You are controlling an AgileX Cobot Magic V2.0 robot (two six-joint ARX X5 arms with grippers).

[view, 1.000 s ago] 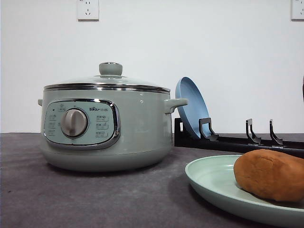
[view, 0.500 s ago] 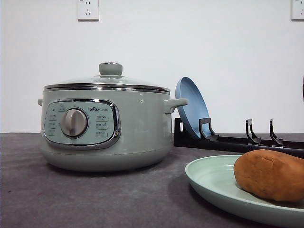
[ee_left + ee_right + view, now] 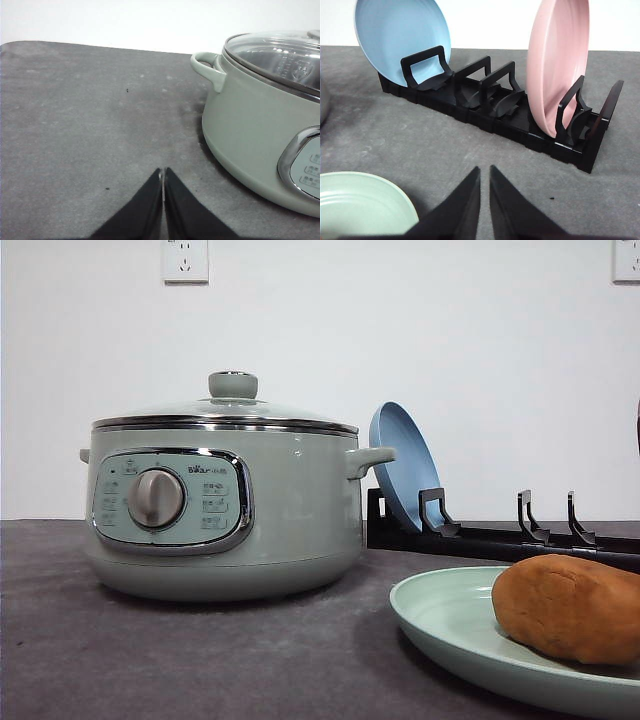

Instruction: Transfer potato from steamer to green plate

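The orange-brown potato (image 3: 570, 608) lies on the pale green plate (image 3: 450, 625) at the front right of the table. The sage-green steamer (image 3: 225, 505) stands at the left with its glass lid on; it is also in the left wrist view as the steamer (image 3: 260, 115). My left gripper (image 3: 163, 172) is shut with nothing in it, over bare table beside the steamer. My right gripper (image 3: 484, 171) has its fingers almost together and holds nothing; it hangs over the table between the green plate (image 3: 362, 200) and the rack.
A black plate rack (image 3: 495, 110) stands at the back right, holding a blue plate (image 3: 400, 40) and a pink plate (image 3: 560, 55). The blue plate (image 3: 400, 465) leans just behind the steamer's right handle. The dark grey mat (image 3: 90, 120) covers the table.
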